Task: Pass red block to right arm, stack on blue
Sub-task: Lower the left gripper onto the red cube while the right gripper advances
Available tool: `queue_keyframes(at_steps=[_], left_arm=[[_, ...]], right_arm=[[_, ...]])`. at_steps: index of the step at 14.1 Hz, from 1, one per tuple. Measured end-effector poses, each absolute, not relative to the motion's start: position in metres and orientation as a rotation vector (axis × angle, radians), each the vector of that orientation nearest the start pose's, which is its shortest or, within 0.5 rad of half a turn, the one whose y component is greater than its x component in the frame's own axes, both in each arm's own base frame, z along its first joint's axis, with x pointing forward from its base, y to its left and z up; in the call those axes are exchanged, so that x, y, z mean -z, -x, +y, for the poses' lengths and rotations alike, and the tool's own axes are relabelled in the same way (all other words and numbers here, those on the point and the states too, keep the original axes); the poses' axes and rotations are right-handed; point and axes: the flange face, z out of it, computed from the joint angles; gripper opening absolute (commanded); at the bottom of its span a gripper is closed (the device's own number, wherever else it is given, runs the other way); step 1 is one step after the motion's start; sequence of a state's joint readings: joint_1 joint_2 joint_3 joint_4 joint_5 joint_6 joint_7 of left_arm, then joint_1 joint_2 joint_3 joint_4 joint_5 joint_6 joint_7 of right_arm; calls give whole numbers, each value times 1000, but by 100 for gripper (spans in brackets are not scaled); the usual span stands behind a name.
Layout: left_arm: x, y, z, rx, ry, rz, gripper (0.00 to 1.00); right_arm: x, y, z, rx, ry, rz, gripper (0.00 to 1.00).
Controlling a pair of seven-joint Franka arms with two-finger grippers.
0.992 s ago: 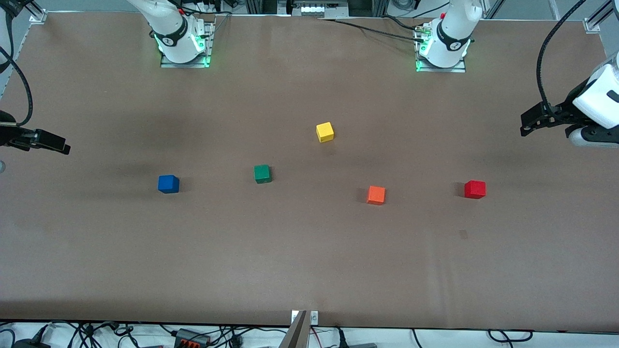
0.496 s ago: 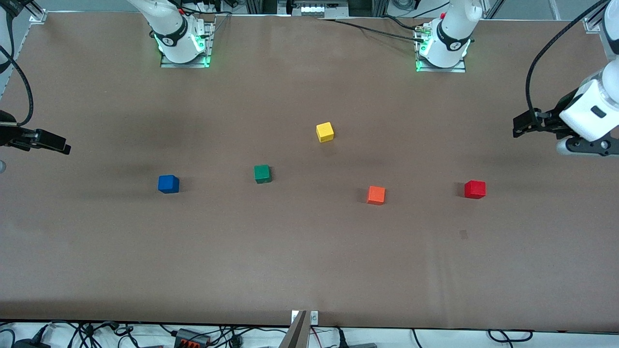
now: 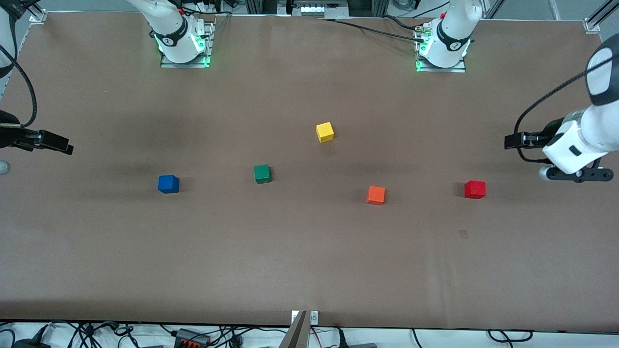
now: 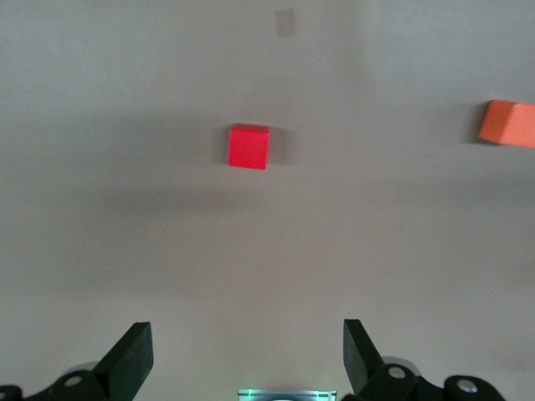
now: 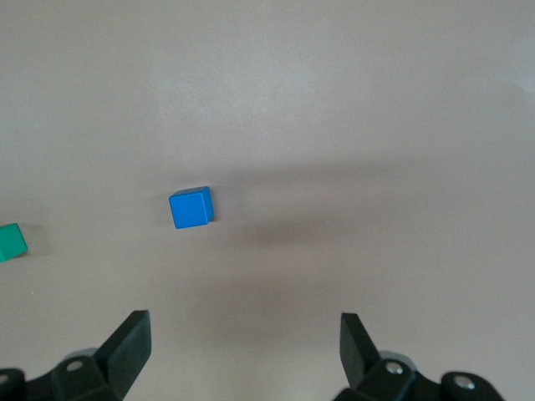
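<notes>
The red block (image 3: 475, 189) is located on the counter (image 3: 309, 261) near the open, empty left pincer (image 3: 513, 140); the open right pincer (image 3: 60, 144) waits well apart.

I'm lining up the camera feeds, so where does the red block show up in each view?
Front view: red block on the table toward the left arm's end.
Left wrist view: red block ahead of the open left gripper.
Right wrist view: not in it.
Shared landmark: orange cube.

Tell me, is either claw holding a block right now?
No. Both claws are open and empty: the left claw hangs above the table near the red block, the right claw near the blue block.
</notes>
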State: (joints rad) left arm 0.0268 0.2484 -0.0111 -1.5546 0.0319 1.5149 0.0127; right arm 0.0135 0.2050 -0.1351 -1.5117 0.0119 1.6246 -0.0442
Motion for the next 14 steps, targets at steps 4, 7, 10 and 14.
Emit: queue_keyframes(at_steps=[4, 7, 10, 14], left_arm=[[-414, -618, 30, -376, 3107, 115, 100], [-349, -616, 31, -297, 3115, 188, 100], [-294, -606, 33, -192, 3119, 237, 100], [-249, -605, 46, -132, 3119, 294, 100]], right_arm=[[-530, -612, -66, -165, 3143, 121, 100], [-527, -613, -65, -173, 3143, 119, 100], [-515, -615, -64, -208, 3141, 115, 100], [-492, -615, -61, -280, 3134, 108, 100]])
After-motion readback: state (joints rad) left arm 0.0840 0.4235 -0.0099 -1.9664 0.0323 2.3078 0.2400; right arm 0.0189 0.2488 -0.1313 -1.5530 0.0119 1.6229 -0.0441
